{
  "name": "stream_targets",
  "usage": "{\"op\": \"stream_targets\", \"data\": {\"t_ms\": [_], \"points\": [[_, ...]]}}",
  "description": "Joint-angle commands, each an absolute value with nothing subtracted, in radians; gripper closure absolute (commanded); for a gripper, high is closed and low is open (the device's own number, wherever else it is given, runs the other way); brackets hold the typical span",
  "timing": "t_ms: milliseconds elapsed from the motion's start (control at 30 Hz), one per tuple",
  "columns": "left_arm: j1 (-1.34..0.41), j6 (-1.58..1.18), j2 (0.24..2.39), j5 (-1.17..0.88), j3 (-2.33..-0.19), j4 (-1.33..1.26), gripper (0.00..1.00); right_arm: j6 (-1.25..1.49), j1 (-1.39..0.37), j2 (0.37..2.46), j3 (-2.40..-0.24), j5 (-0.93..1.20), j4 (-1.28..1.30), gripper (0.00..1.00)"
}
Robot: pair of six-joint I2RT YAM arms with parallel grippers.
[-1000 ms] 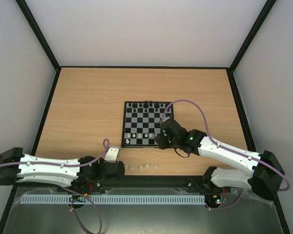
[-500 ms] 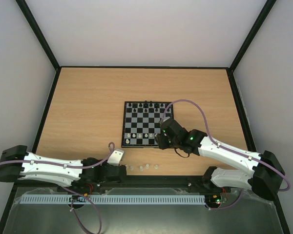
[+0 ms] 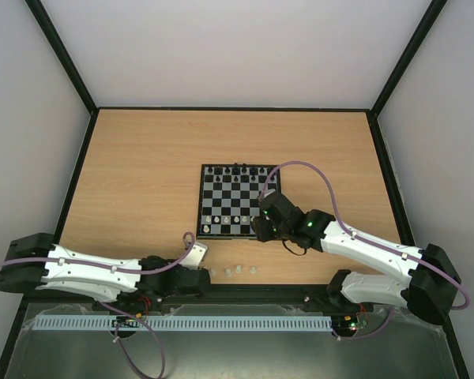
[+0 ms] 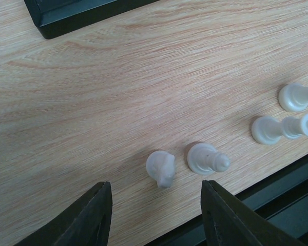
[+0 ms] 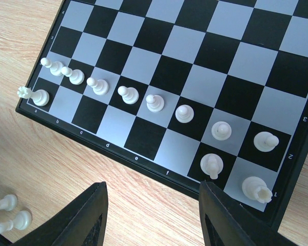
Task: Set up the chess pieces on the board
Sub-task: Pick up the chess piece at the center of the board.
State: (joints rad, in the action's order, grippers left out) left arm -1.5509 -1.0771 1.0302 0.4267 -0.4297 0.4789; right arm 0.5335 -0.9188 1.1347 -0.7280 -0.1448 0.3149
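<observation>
Left end effector hangs low over the table, its fingers parted with nothing between them. Two whitish chess pieces lie on the wood just ahead of it, and two more lie farther along, near the table's front edge. Right end effector hovers above the near edge of the board — likewise spread and empty. On the board a row of pale pawns crosses the second rank, with one piece behind them in one corner and two at the other end.
</observation>
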Motion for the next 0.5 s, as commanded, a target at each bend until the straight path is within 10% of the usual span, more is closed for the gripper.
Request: {"op": "stream_targets", "data": {"t_ms": [0,467], "points": [[-1.562,-1.047,1.074,0.458,-0.465,0.472,0.5,0.518,-0.914,1.118,-0.717,-0.143,0.33,0.51],[-1.547,-1.011,1.117,0.464,-0.466,0.434,0.65,0.516,-0.914,1.131,-0.714,-0.137,0.325,0.51]]}}
